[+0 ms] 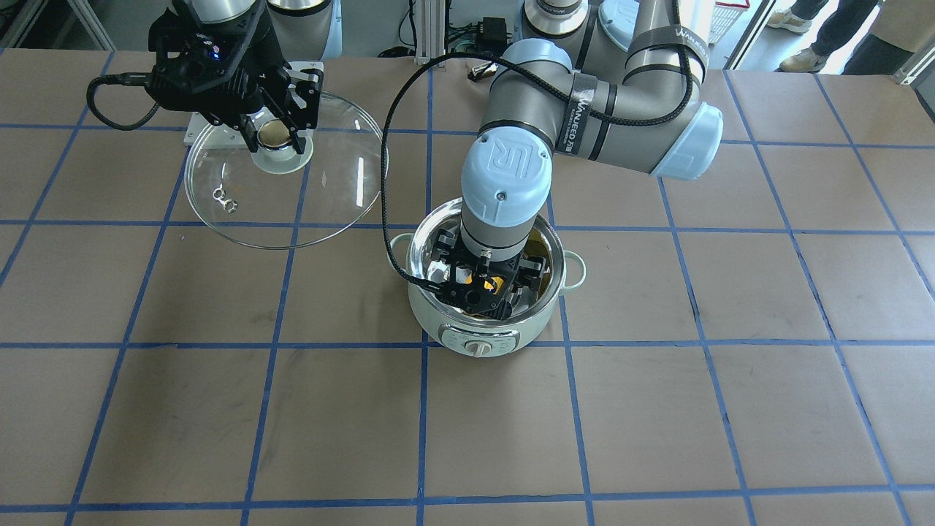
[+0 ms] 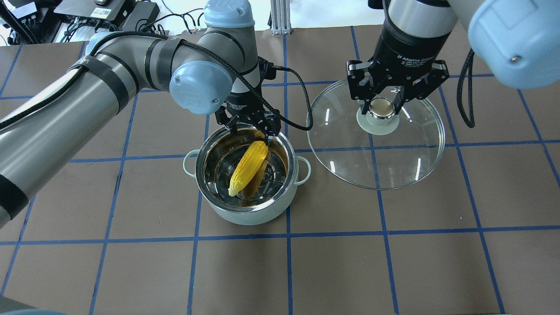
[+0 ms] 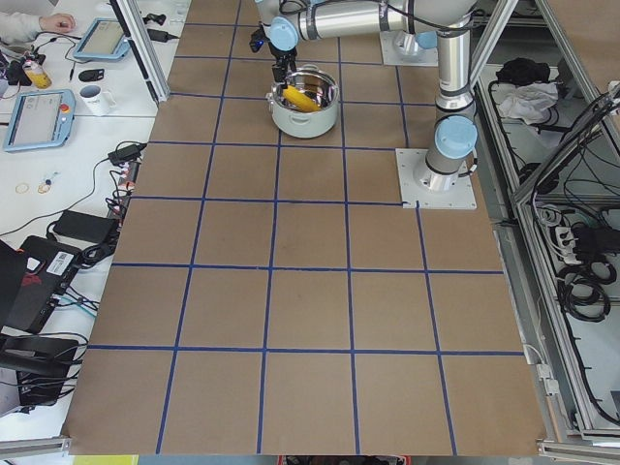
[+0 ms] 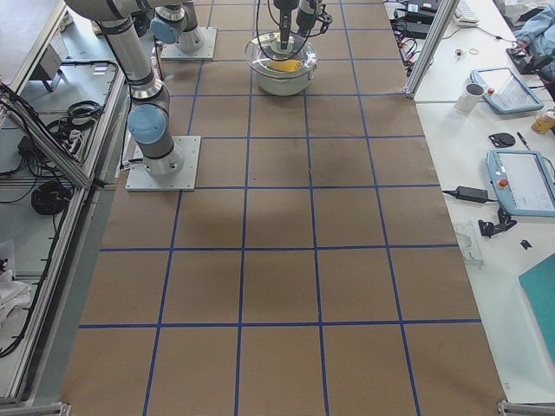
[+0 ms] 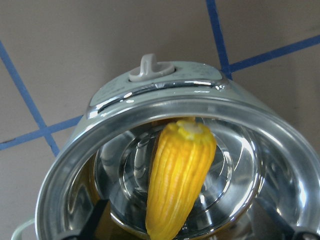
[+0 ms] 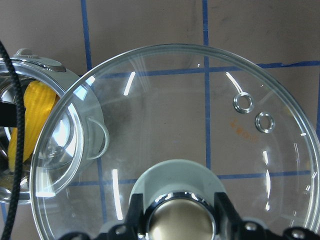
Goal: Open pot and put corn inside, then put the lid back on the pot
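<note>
The mint-green pot (image 2: 245, 215) stands open near the table's middle, its knob panel (image 1: 478, 345) facing away from the robot. The yellow corn (image 2: 247, 168) lies slanted inside it, thick end up against the far rim; it also shows in the left wrist view (image 5: 180, 175). My left gripper (image 2: 253, 127) hangs over that rim, fingers spread to either side of the corn and apart from it. My right gripper (image 2: 383, 103) is shut on the beige knob of the glass lid (image 2: 376, 162) and holds it above the table beside the pot.
The table (image 1: 657, 424) is covered in brown paper with a blue tape grid. A black cable (image 1: 387, 183) loops from my left wrist down beside the pot. A white mounting plate (image 1: 196, 133) lies under the lid's far side. People's feet (image 1: 796, 58) show beyond the table.
</note>
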